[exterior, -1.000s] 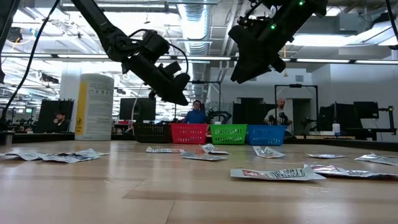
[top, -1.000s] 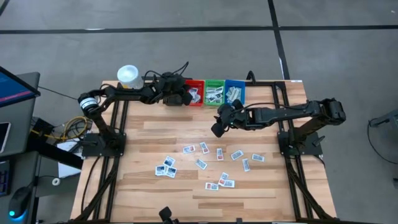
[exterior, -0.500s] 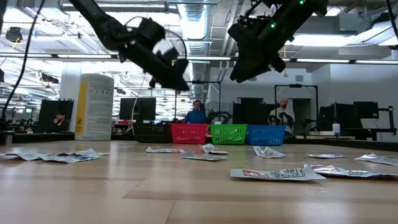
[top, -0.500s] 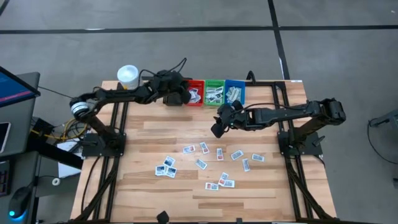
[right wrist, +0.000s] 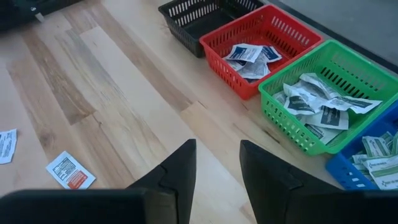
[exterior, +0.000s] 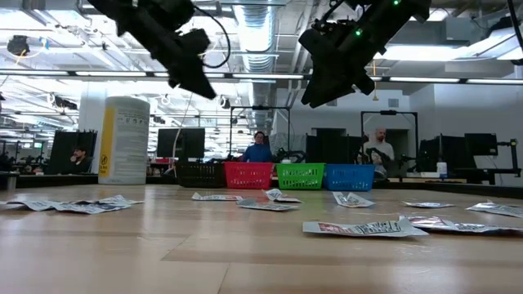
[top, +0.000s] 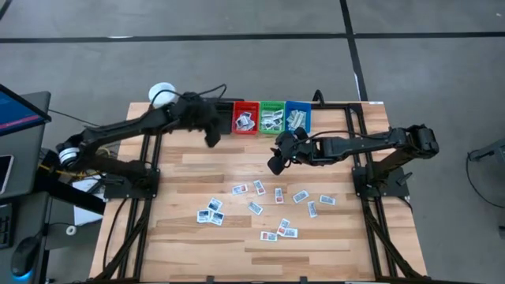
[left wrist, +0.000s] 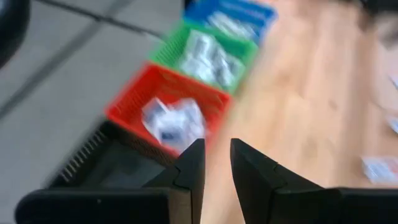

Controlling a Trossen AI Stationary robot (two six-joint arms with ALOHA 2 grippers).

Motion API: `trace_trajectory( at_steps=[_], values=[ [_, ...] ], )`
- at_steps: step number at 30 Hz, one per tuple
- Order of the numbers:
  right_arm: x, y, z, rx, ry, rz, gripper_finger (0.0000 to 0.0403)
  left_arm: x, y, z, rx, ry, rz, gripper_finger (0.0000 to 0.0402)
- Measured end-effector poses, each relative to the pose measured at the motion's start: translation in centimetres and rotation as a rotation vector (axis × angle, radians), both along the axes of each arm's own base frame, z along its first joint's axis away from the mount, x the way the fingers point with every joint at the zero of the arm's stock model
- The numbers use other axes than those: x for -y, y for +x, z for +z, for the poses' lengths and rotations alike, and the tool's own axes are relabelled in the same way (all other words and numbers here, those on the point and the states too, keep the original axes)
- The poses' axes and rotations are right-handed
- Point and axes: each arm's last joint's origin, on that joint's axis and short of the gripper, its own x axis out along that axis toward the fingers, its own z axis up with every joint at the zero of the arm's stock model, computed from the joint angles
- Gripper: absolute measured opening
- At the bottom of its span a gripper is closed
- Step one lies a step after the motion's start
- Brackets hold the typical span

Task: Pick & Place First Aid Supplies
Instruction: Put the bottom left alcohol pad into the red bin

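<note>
Several small white packets [top: 256,208] lie flat on the near middle of the wooden table [top: 181,197]; more lie in the red bin [top: 245,118], green bin [top: 272,117] and blue bin [top: 297,117] at the far edge. My left gripper [top: 211,140] hangs open and empty above the table, just near-left of the red bin [left wrist: 166,118]. My right gripper [top: 274,164] hangs open and empty over the table's middle, on the near side of the green bin [right wrist: 317,93].
A black bin [right wrist: 199,12] stands left of the red one. A white-capped bottle [top: 162,95] stands at the far left corner. Bare wood lies between the bins and the scattered packets [exterior: 359,227]. People sit in the room beyond the table.
My left gripper has drawn back from over the black and red bins, rising and moving toward the table's near-left. The red bin, which it covered before, now shows in full. My right arm has kept still.
</note>
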Motion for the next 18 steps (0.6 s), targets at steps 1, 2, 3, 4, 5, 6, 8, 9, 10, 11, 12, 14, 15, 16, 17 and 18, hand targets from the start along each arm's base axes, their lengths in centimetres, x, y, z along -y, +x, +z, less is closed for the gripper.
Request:
trace_trajectory(
  at_steps=[1,2,3,4,5,6,8,9,10,11,12,14,15,16,17,18],
  values=[
    [0.0,0.0,0.0,0.0,0.0,0.0,0.0118,0.3,-0.4,0.0,-0.023,-0.029,-0.018,0.0077],
    [0.0,0.0,0.0,0.0,0.002,0.002,0.0118,0.6,-0.8,0.0,-0.04,-0.057,-0.039,0.0077],
    [0.0,0.0,0.0,0.0,0.002,0.003,0.0118,1.0,-1.2,0.0,-0.056,-0.086,-0.064,0.0077],
    [0.0,0.0,0.0,-0.001,0.003,0.003,0.0118,1.4,-1.5,0.0,-0.07,-0.114,-0.087,0.0077],
    [0.0,0.0,0.0,0.0,0.005,0.005,0.0118,1.8,-1.7,0.1,-0.08,-0.136,-0.111,0.0077],
    [0.0,0.0,0.0,-0.001,0.005,0.006,0.0118,2.2,-1.9,0.1,-0.086,-0.156,-0.138,0.0077],
    [0.0,0.0,0.0,-0.002,0.003,0.008,0.0118,3.1,-2.2,-0.2,-0.088,-0.186,-0.195,0.0077],
    [0.0,0.0,0.0,-0.003,0.002,0.009,0.0118,3.6,-2.4,-0.4,-0.09,-0.199,-0.222,0.0076],
    [0.0,0.0,0.0,-0.004,0.001,0.01,0.0118,4.1,-2.6,-0.7,-0.092,-0.208,-0.248,0.0076],
    [0.0,0.0,0.0,-0.004,0.001,0.01,0.0118,4.6,-2.8,-1.2,-0.1,-0.214,-0.267,0.0076],
    [0.0,0.0,0.0,-0.005,0.0,0.01,0.0118,5.1,-3.1,-1.6,-0.111,-0.219,-0.284,0.0076],
    [0.0,0.0,0.0,-0.004,0.0,0.01,0.0118,6.1,-3.7,-2.7,-0.143,-0.236,-0.309,0.0076],
    [0.0,0.0,0.0,-0.004,0.0,0.01,0.0118,6.5,-4.0,-3.2,-0.156,-0.247,-0.318,0.0076],
    [0.0,0.0,0.0,-0.004,0.001,0.011,0.0118,6.9,-4.3,-3.7,-0.168,-0.256,-0.328,0.0076],
    [0.0,0.0,0.0,-0.005,0.001,0.011,0.0118,7.4,-4.6,-4.1,-0.173,-0.266,-0.337,0.0076],
    [0.0,0.0,0.0,-0.004,0.002,0.013,0.0118,7.8,-4.9,-4.5,-0.18,-0.273,-0.347,0.0076]
  ],
)
